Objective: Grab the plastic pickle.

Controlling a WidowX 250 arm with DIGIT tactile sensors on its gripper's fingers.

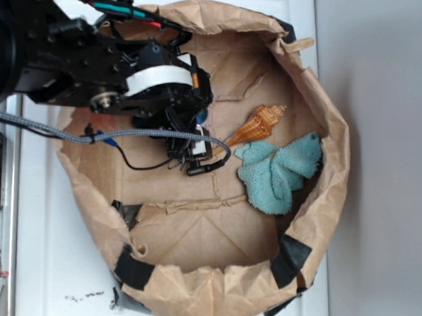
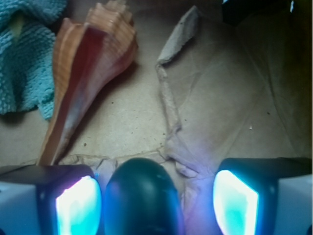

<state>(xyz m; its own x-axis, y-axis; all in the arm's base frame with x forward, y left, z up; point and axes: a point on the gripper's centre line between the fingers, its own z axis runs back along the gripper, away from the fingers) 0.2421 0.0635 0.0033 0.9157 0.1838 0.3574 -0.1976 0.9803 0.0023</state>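
Observation:
In the wrist view the plastic pickle [image 2: 142, 198] is a smooth dark teal-green rounded end lying on the brown paper between my fingers. My gripper [image 2: 157, 200] is open. The left pad [image 2: 78, 205] is almost against the pickle, and a clear gap separates it from the right pad [image 2: 235, 203]. In the exterior view my gripper [image 1: 197, 157] is low over the paper floor near the middle of the bag, and the arm hides the pickle there.
An orange-brown ribbed seashell [image 1: 259, 125] [image 2: 88, 73] lies just ahead and to the left of the fingers. A light teal cloth [image 1: 278, 168] [image 2: 24, 54] sits beyond it. The crumpled paper bag wall [image 1: 320, 227] rings the area, and a raised paper fold [image 2: 168, 98] runs ahead.

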